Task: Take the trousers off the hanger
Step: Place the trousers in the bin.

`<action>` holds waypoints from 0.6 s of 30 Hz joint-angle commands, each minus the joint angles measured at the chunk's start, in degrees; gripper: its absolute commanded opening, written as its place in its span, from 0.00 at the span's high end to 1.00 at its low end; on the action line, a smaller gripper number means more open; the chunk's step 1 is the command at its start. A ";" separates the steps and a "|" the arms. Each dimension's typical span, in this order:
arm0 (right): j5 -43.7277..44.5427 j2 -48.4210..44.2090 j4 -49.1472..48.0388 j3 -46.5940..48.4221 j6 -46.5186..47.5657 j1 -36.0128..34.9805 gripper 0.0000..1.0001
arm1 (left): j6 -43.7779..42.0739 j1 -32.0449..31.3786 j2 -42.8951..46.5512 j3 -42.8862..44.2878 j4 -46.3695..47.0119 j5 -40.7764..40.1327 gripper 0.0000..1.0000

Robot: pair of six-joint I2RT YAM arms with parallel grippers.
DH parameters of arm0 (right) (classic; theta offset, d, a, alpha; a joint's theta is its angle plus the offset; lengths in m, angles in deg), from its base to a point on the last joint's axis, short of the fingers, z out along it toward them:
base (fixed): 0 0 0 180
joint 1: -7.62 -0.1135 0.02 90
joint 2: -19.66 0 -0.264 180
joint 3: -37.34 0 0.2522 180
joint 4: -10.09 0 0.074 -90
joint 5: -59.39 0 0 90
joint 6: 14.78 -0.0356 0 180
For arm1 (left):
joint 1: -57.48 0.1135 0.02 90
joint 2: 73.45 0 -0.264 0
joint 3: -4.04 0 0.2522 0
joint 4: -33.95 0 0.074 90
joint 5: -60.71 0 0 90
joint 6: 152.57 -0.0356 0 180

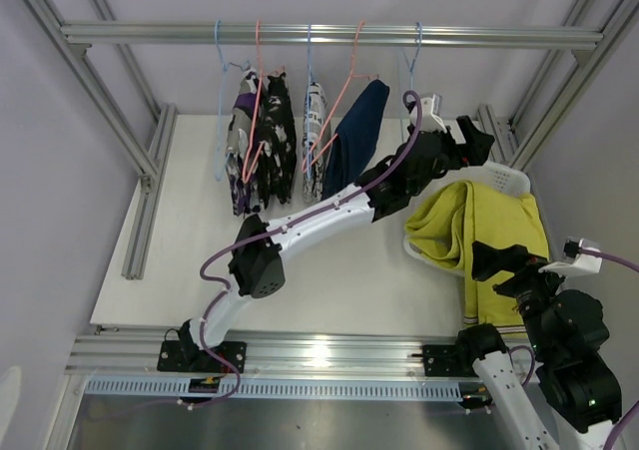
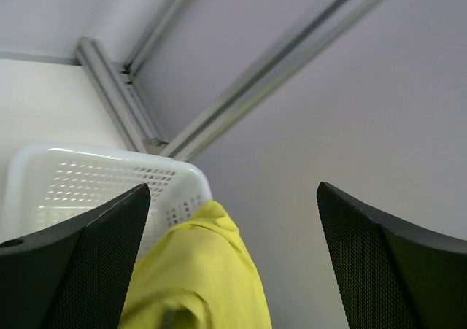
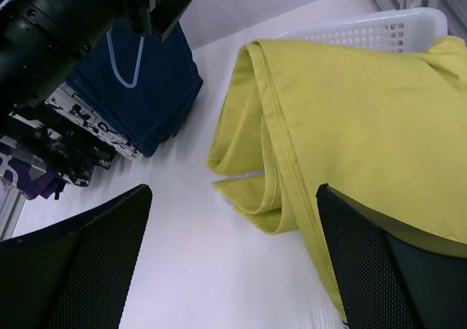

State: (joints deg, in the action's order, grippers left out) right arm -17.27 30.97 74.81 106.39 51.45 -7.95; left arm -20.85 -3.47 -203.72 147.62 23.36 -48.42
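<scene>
— Left gripper point(image 2: 232, 187) gapes empty, upper right, above the yellow-green trousers point(image 1: 479, 221) draped over the basket point(image 1: 511, 179).
— Navy trousers point(image 1: 357, 131) hang upper centre: soft, light, probably slippery; the folded edge looks the best hold.

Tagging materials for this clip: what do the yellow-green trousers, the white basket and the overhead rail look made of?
Yellow-green trousers: matte woven cloth, perhaps cotton; soft folds and a stitched seam show. White basket: moulded plastic, slightly glossy, with a grid of small holes. Overhead rail: likely extruded aluminium, silvery, with lengthwise grooves.
</scene>
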 commanded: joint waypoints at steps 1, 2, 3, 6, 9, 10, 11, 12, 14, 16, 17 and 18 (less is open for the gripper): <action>-0.95 0.73 -2.97 -0.53 -0.14 -0.34 0.01 | 1.97 0.74 -0.77 1.67 -2.65 -3.28 0.01; -1.21 0.99 -3.06 -0.53 -0.22 -0.25 0.01 | 1.71 0.83 -0.16 0.79 -2.74 -3.02 0.01; -1.56 1.52 -3.23 -0.53 -0.40 -0.25 0.00 | 1.70 0.83 0.28 0.18 -2.74 -1.97 0.01; -2.27 2.57 -3.06 0.52 -1.45 -0.25 0.01 | 1.79 0.66 2.65 -2.37 -2.39 0.14 0.01; 3.34 7.04 1.13 4.12 -1.54 -0.25 0.01 | 1.44 0.30 5.54 -3.69 -6.07 3.74 0.01; 7.36 10.63 2.90 5.43 -2.67 -0.25 0.01 | 0.66 0.22 6.52 -4.04 -7.30 6.28 0.01; 8.44 12.49 3.79 7.36 -2.86 -0.25 0.01 | 0.21 -0.13 7.57 -4.22 -8.79 7.00 0.01; 8.54 14.25 4.84 7.99 -2.95 -0.25 0.00 | -0.49 -0.31 10.54 -4.57 -11.68 7.53 0.01; 8.63 18.54 4.85 8.43 -4.00 -0.25 0.01 | -2.77 -1.10 14.59 -8.43 -13.46 8.41 0.01; 7.93 20.93 3.36 8.00 -3.48 -0.25 0.00 | -4.79 -1.80 21.51 -14.02 -14.86 7.98 0.01; 8.01 23.90 3.44 8.43 -2.87 -0.25 0.01 | -5.32 -2.33 23.91 -15.98 -15.30 7.10 0.01; 8.45 25.15 3.62 8.35 -2.51 -0.25 0.01 | -6.11 -2.59 26.28 -18.61 -15.66 6.83 0.00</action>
State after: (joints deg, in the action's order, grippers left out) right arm -11.28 51.99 77.78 113.64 49.09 -7.95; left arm -23.19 -4.78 -190.68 132.52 8.68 -42.35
